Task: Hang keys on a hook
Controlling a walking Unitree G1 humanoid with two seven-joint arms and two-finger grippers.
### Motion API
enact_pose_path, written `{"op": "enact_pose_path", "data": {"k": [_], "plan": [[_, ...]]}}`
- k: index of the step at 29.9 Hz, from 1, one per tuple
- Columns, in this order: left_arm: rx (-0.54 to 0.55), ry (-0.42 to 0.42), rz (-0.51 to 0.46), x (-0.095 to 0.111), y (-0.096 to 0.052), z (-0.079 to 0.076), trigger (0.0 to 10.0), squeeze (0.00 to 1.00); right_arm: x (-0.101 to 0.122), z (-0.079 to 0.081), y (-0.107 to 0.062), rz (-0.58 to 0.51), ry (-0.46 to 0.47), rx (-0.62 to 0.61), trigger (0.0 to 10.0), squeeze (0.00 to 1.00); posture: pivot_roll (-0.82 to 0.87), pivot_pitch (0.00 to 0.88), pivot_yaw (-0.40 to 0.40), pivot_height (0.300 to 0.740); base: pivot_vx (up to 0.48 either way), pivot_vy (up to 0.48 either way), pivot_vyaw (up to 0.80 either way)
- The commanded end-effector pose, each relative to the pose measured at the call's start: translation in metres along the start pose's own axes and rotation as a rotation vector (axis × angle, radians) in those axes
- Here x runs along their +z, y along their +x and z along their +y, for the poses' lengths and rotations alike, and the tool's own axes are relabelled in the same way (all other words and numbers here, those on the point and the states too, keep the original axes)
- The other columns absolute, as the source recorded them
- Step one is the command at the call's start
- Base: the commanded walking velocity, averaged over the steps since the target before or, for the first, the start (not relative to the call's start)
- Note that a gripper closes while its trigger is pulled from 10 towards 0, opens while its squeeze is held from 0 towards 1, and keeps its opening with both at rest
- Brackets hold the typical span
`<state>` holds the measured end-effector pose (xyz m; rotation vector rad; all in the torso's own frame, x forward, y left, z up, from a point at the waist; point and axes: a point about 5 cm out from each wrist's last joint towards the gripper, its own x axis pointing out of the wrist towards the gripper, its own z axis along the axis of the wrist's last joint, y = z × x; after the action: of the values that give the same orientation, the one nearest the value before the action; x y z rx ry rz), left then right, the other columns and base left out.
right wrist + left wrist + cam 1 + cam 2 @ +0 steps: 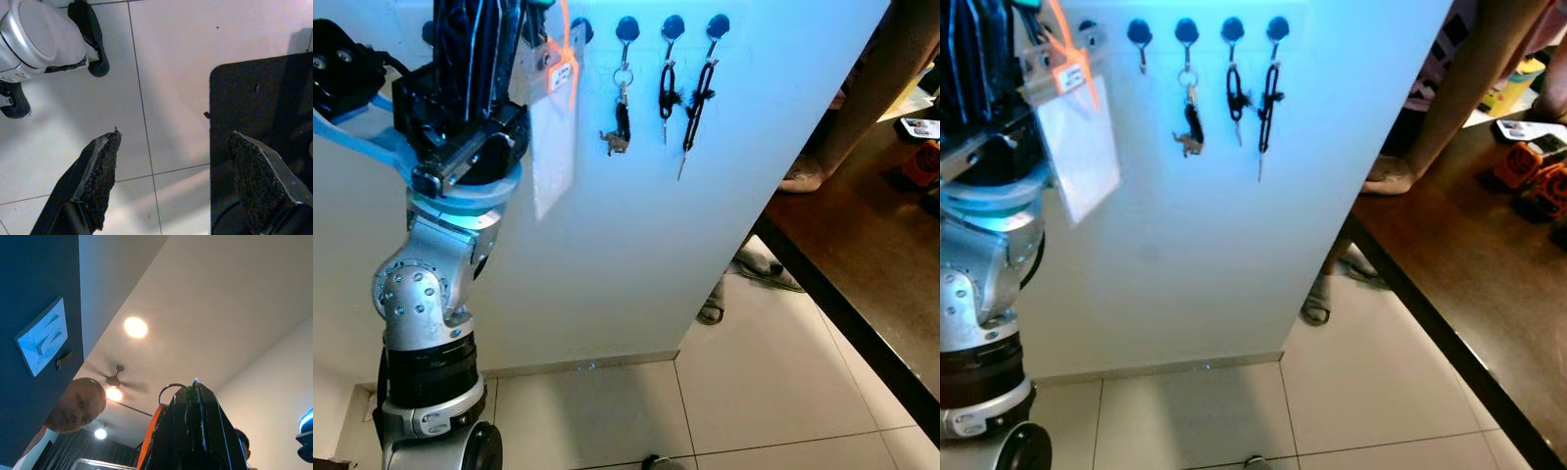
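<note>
Hooks [673,26] line the white wall [636,245] in your head views; three carry keys [621,122], and your left gripper [524,29] sits raised beside them with a clear tag [553,147]. In your left wrist view, its fingers [195,431] pinch a key ring [171,389]. Your right wrist view shows the right gripper [171,181] spread above floor tiles [171,73].
</note>
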<state>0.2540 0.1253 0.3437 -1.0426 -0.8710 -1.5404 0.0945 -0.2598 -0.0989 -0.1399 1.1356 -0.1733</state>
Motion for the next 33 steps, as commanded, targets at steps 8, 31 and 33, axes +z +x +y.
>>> {"op": "enact_pose_path", "data": {"k": [8, 31, 33], "plan": [[0.028, 0.05, 0.15, -0.008, -0.005, 0.001, 10.0, 0.0, 0.0, 0.02, 0.002, 0.01, 0.0, 0.025, 10.0, 0.0, -0.11, 0.104, 0.071, 0.74, 0.0, 0.0, 0.0], [0.253, 0.621, 0.736, -0.053, -0.03, 0.061, 10.0, 0.0, -0.008, 0.011, -0.001, 0.022, 0.04, 0.013, 10.0, 0.0, -0.11, 0.089, 0.1, 0.74, 0.0, 0.0, 0.0], [0.253, 0.621, 0.736, -0.053, -0.03, 0.061, 10.0, 0.0, -0.008, 0.011, -0.001, 0.022, 0.04, 0.013, 10.0, 0.0, -0.11, 0.089, 0.1, 0.74, 0.0, 0.0, 0.0]]}}
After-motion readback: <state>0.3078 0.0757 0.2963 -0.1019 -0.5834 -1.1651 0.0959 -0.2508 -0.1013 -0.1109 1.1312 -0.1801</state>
